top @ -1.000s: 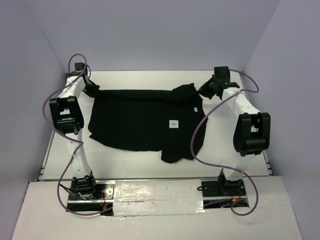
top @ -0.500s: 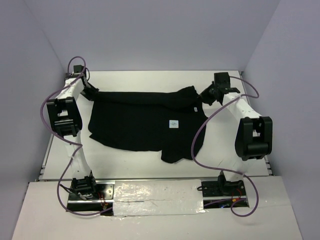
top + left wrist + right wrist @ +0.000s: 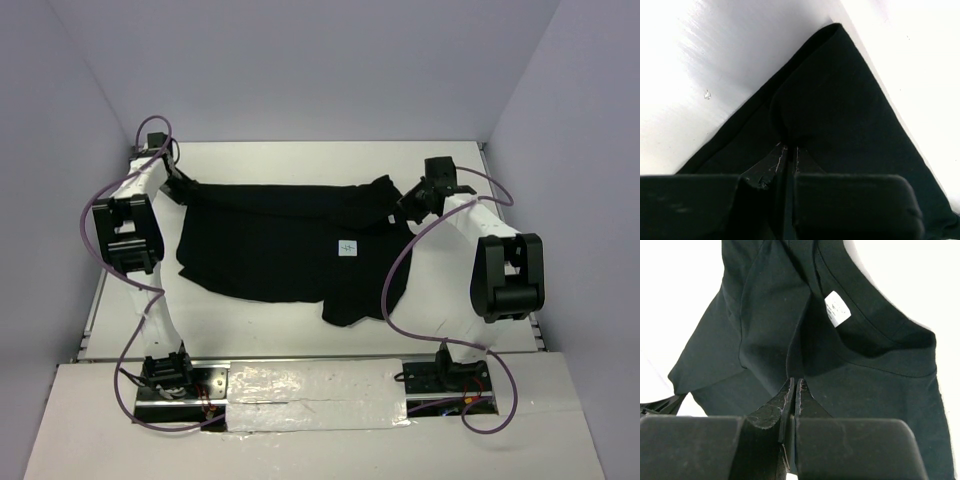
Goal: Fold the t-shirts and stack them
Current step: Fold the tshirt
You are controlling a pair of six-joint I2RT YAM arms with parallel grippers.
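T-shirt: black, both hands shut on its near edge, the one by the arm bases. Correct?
Not quite. The black t-shirt is pinched by the left hand and right hand on its far edge, not the near one; the top external view shows it.

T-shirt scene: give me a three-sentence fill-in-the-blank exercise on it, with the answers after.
The t-shirt spread on the table is ____ in colour.
In the right wrist view, a small ____ tag shows inside its collar.
The left pincer and the right pincer are both ____ on the cloth, not open.
Missing words: black; white; shut.
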